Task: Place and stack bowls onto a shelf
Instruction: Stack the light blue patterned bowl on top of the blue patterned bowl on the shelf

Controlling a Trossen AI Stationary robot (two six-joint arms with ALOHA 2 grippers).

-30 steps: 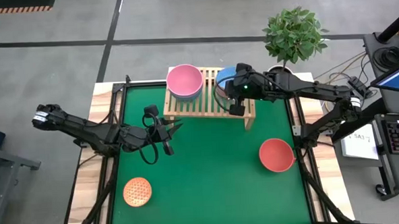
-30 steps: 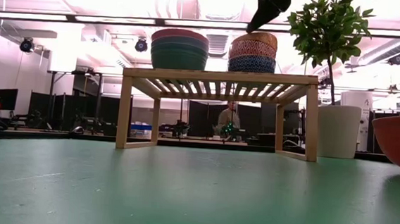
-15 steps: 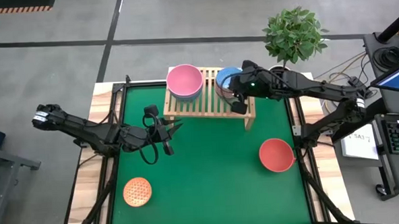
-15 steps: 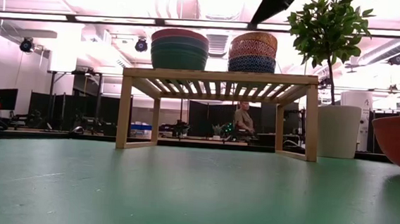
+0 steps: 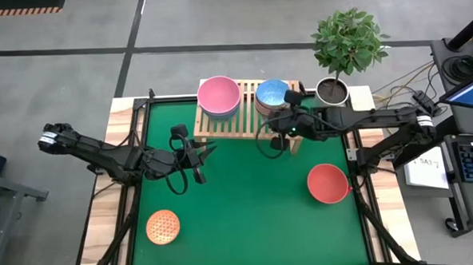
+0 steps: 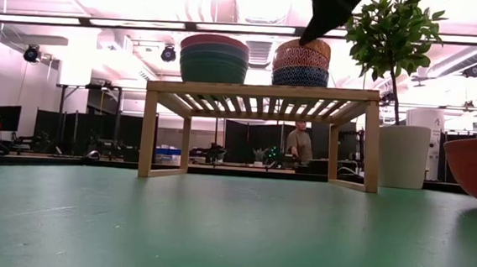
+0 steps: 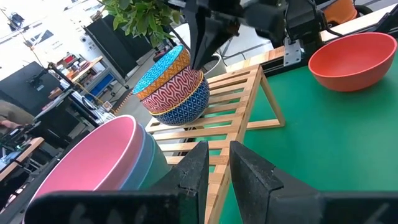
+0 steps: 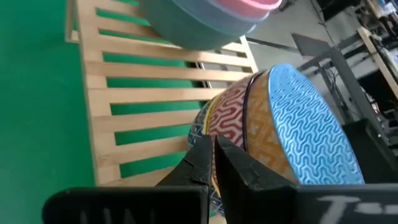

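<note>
The light-wood shelf (image 5: 248, 124) stands at the table's far edge. On its slats sit a stack of larger bowls with the pink one on top (image 5: 219, 96) and a stack of small patterned bowls, the top one light blue inside (image 5: 272, 93) (image 8: 273, 130). A red bowl (image 5: 328, 183) and an orange patterned bowl (image 5: 162, 227) rest on the green mat. My right gripper (image 5: 275, 139) (image 8: 213, 155) is shut, just on the near side of the small stack. My left gripper (image 5: 204, 156) (image 7: 217, 165) waits left of centre, its fingers a narrow gap apart.
A white plant pot (image 5: 331, 88) stands right of the shelf, close to my right arm. The shelf has bare slats between the two stacks. Green mat lies open between the two loose bowls. A person stands in the room behind the shelf (image 6: 299, 142).
My right arm has drawn back from above the small stack toward the table's near edge, and the light blue bowl now shows whole from above. Both stacks have stayed in place on the shelf.
</note>
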